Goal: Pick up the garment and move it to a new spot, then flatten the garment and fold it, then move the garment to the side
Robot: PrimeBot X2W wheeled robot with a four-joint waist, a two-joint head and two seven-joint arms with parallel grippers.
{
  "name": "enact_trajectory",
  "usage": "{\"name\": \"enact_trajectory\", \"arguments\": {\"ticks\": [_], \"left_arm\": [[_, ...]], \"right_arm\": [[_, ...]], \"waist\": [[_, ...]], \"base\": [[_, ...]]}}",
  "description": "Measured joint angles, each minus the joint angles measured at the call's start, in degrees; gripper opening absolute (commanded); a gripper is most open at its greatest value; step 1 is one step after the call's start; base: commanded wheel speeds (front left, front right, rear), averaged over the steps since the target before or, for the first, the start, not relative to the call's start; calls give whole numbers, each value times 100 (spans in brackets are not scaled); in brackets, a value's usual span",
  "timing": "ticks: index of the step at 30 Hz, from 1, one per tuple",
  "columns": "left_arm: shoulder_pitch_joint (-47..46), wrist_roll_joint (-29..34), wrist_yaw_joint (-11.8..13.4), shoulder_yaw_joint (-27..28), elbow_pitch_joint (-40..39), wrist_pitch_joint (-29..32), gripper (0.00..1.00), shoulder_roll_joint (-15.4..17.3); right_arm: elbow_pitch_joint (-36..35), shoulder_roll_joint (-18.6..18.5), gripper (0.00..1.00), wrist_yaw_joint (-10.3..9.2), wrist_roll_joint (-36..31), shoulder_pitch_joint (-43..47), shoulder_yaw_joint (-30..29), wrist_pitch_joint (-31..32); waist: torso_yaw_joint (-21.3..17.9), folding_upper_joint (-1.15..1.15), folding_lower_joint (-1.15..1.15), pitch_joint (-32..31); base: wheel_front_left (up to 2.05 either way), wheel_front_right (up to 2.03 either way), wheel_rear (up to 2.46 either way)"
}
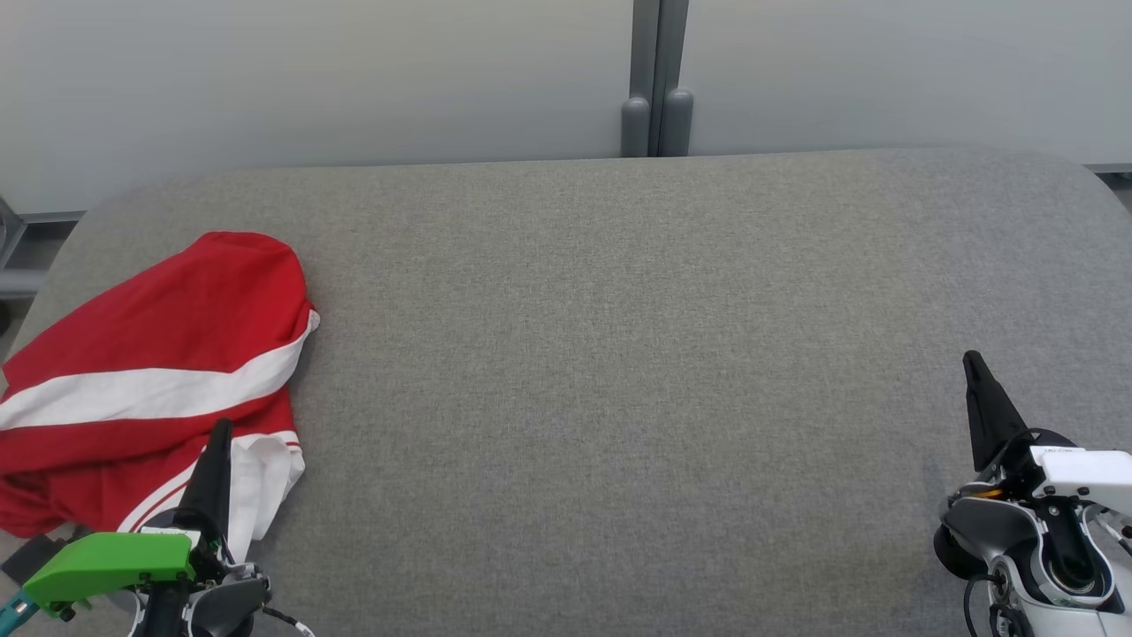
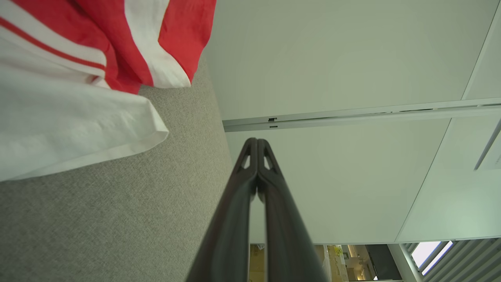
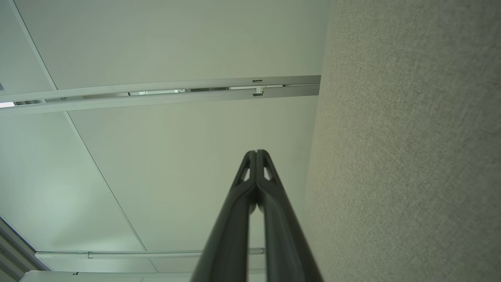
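"Where's the thing it has to fold?"

"The crumpled red cloth garment with white bands (image 1: 150, 372) lies bunched at the left end of the grey felt-topped table (image 1: 619, 354). The left gripper (image 1: 221, 429) sits by its near edge, fingers pressed together, empty. The right gripper (image 1: 973, 361) is closed too, well apart."

"Easy to lift?"

"Looks light and limp, likely to sag. I'd pinch the white hem (image 2: 148, 133) nearest."

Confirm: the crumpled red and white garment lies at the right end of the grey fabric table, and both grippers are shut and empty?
No. The head view shows the red and white garment at the left end of the grey fabric table. The left gripper and right gripper are indeed shut and empty.
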Motion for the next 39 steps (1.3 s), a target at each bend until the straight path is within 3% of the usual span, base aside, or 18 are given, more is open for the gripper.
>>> {"name": "enact_trajectory", "arguments": {"ticks": [9, 10, 26, 39], "left_arm": [[40, 1, 9, -1, 75, 3, 0, -14], [95, 1, 10, -1, 133, 3, 100, -36], [230, 19, 12, -181, 163, -163, 100, -99], [230, 750, 12, -523, 64, -505, 100, 29]], "right_arm": [[74, 26, 0, -21, 0, 33, -2, 1], [133, 49, 100, -23, 0, 94, 0, 1], [94, 96, 100, -23, -236, 245, 75, -226], [-156, -183, 100, -25, -1419, 333, 196, -517]], "waist": [[0, 0, 0, 0], [0, 0, 0, 0], [-25, 0, 0, 0], [-55, 0, 0, 14]], "base": [[0, 0, 0], [0, 0, 0], [0, 0, 0], [0, 0, 0]]}}
